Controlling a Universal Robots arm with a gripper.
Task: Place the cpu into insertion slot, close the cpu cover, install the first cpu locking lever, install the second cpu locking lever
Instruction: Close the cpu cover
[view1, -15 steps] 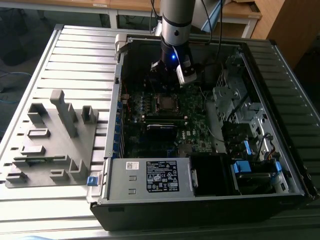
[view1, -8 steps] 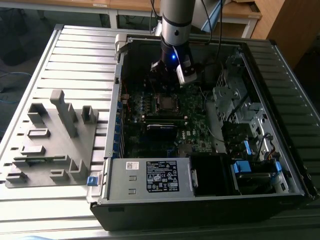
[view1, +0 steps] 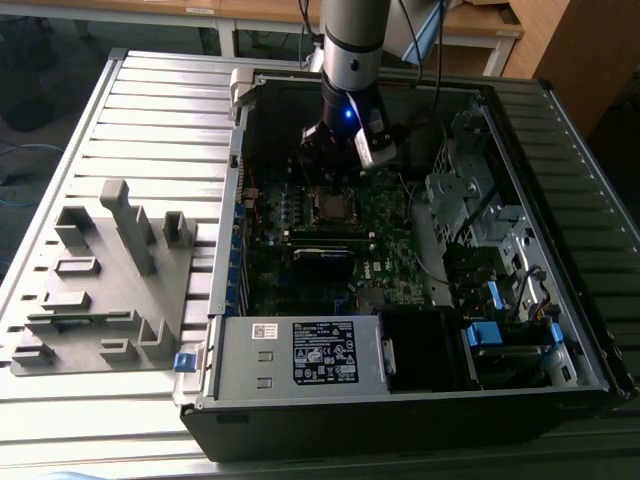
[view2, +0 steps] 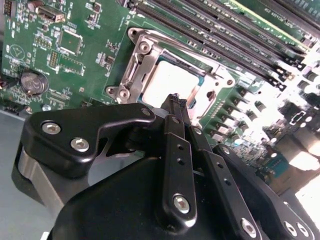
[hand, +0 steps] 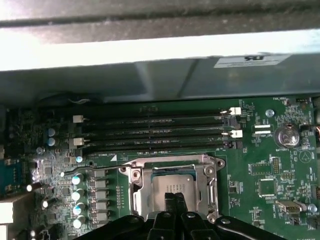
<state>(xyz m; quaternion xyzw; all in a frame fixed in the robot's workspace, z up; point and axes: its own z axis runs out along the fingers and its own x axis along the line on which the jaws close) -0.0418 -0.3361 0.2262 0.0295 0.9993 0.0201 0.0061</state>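
The cpu (hand: 171, 184) lies flat in the insertion slot (view1: 330, 207) on the green board, its grey-silver top (view2: 172, 82) showing through a square window. The cpu cover (hand: 136, 192) lies down flat around it as a silver frame (view2: 136, 67). My gripper (hand: 174, 197) hangs just above the chip's near edge with its black fingers pressed together and nothing between them (view2: 176, 100). In the exterior view the gripper (view1: 327, 175) reaches down into the open computer case over the socket. I cannot make out the locking levers' positions.
Long black memory slots (hand: 155, 132) run beside the socket, toward the case wall (hand: 150, 50). A coin battery (hand: 288, 135) sits on the board. A grey fixture block (view1: 100, 280) lies at the exterior view's left, the power supply (view1: 300, 350) in front and drive bays (view1: 470, 200) on the right.
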